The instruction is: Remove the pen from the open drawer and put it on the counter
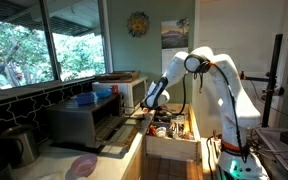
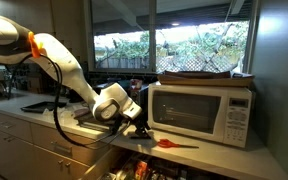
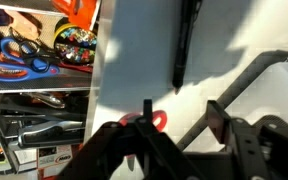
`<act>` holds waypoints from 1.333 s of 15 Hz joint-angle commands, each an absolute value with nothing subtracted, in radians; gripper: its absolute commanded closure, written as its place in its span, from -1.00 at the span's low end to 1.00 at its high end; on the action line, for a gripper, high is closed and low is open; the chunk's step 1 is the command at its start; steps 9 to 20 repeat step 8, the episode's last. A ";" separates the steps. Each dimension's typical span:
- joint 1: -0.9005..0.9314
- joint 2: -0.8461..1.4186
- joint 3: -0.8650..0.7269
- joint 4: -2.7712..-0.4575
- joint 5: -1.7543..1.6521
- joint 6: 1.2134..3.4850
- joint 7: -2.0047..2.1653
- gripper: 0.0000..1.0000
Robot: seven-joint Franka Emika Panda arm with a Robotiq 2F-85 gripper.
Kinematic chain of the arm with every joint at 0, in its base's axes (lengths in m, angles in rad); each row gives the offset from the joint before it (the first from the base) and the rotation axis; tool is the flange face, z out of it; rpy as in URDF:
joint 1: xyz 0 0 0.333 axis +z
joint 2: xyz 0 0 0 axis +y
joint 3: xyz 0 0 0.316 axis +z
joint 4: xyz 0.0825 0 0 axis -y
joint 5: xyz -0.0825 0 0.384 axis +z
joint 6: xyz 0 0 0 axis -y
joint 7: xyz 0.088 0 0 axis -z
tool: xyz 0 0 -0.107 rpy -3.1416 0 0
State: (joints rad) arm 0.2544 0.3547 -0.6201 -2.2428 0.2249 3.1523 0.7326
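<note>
Scissors lie on the pale cream worktop (image 3: pixel 134 60), before the white microwave (image 2: pixel 199 110); open drawer (image 1: pixel 172 150) cluttered, pale wood; hand (image 2: pixel 143 129) spread, gripping nothing; scissors red-handled, slim, just beside its fingertips.

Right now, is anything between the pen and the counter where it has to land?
Nothing visible. The dark slim pen is out of the open drawer, and low over or on the counter in front of the microwave; contact is unclear. The claw sits near its end and looks open. Red-handled scissors lie close by, clear of it.
</note>
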 commanded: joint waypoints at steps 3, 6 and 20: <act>0.155 0.092 -0.629 -2.394 0.131 3.080 0.476 -1.00; 0.089 -0.054 -0.611 -2.499 0.119 3.097 0.254 -1.00; 0.083 -0.161 -0.606 -2.563 0.205 3.160 0.103 -1.00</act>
